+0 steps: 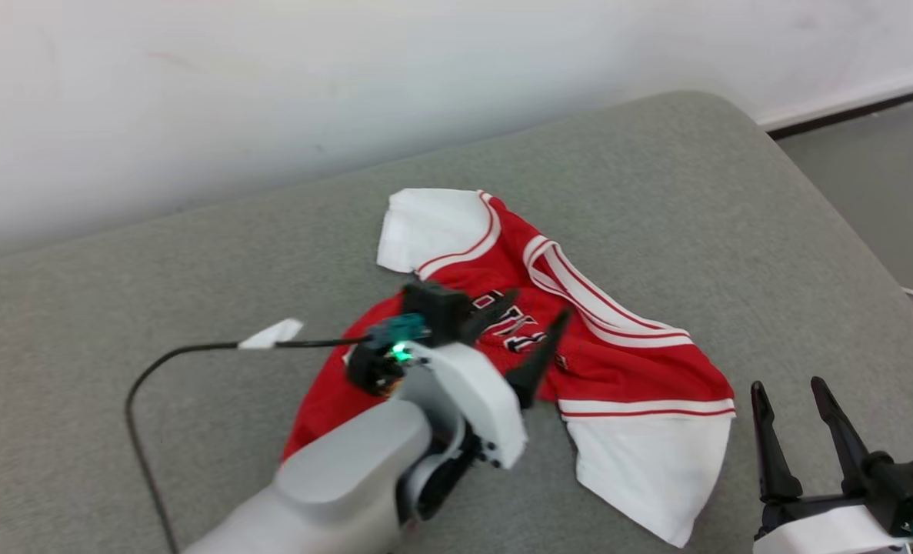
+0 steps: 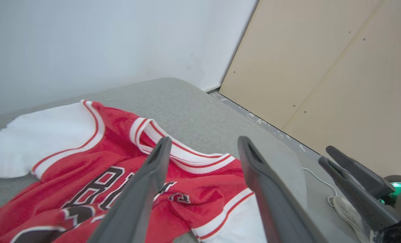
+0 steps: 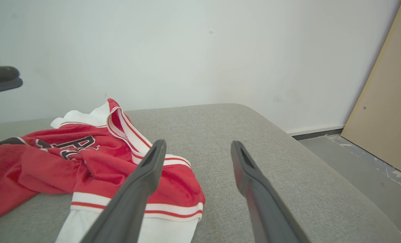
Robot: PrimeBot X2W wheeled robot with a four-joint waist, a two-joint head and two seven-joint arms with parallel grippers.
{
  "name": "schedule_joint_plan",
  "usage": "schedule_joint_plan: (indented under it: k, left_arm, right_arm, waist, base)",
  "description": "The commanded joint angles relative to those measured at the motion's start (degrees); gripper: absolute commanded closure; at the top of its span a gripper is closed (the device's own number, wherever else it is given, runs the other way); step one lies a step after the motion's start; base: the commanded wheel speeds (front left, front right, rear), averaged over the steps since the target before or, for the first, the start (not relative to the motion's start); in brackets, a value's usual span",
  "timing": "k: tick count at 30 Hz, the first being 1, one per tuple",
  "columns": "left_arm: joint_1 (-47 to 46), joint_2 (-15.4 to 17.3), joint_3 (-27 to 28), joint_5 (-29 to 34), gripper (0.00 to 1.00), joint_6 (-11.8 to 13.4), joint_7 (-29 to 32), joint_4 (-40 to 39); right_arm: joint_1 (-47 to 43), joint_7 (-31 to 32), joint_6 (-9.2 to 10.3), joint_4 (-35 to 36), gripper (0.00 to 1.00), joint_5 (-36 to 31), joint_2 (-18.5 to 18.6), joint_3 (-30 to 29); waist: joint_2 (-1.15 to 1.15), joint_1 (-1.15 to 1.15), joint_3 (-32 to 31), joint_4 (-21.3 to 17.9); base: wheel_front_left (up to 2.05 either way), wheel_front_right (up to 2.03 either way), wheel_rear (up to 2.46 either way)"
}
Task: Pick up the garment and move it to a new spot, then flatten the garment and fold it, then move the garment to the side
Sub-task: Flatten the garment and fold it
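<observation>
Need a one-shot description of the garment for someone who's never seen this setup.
Find the big grey cushion against the white wall. Near its middle lies the garment, crumpled. It is the one red thing there: a jersey with white sleeves, striped trim and black lettering, unlike the thin black cable beside it.

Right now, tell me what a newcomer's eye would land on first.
The red and white jersey, lying crumpled in the middle of the grey cushion, stands out first. Next comes the left gripper, hovering over the jersey's lettering with jaws open, while the right gripper sits at the lower right, also open.
</observation>
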State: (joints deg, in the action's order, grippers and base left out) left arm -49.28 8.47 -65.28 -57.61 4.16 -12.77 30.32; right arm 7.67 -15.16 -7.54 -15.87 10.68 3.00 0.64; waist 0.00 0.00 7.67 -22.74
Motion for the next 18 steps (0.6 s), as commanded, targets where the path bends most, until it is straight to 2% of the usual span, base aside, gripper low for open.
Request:
schedule_joint_plan:
  k: [1,7,13,18]
  left_arm:
    - [1.31,0.81,0.55,0.3,0.0,0.37,-0.64,-0.41]
    - [7.86,5.66,5.92,-0.21,0.0,3.17,-2.28,-3.4]
    - [15.2,9.99,12.22,5.55,0.0,5.65,-2.36,-8.59]
    - [21.82,11.84,18.11,10.41,0.0,6.21,-2.36,-12.35]
  right_arm:
    - [-1.05,0.02,0.11,0.11,0.0,0.0,0.54,-0.45]
    - [-3.35,0.02,0.12,0.1,0.0,-0.82,2.11,-1.67]
    - [-5.15,0.01,0.12,0.37,0.0,-0.86,3.25,-2.29]
    - [-5.67,0.02,0.11,0.32,0.0,-0.81,3.75,-2.35]
  waist:
    - [0.0,0.0,-1.3,1.56]
    - [0.0,0.0,-4.45,6.19]
    - [0.0,0.0,-6.43,10.56]
    - [0.0,0.0,-7.49,13.0]
  base:
    - [0.0,0.0,0.0]
    - [0.0,0.0,0.0]
    - [0.0,0.0,0.0]
    - [0.0,0.0,0.0]
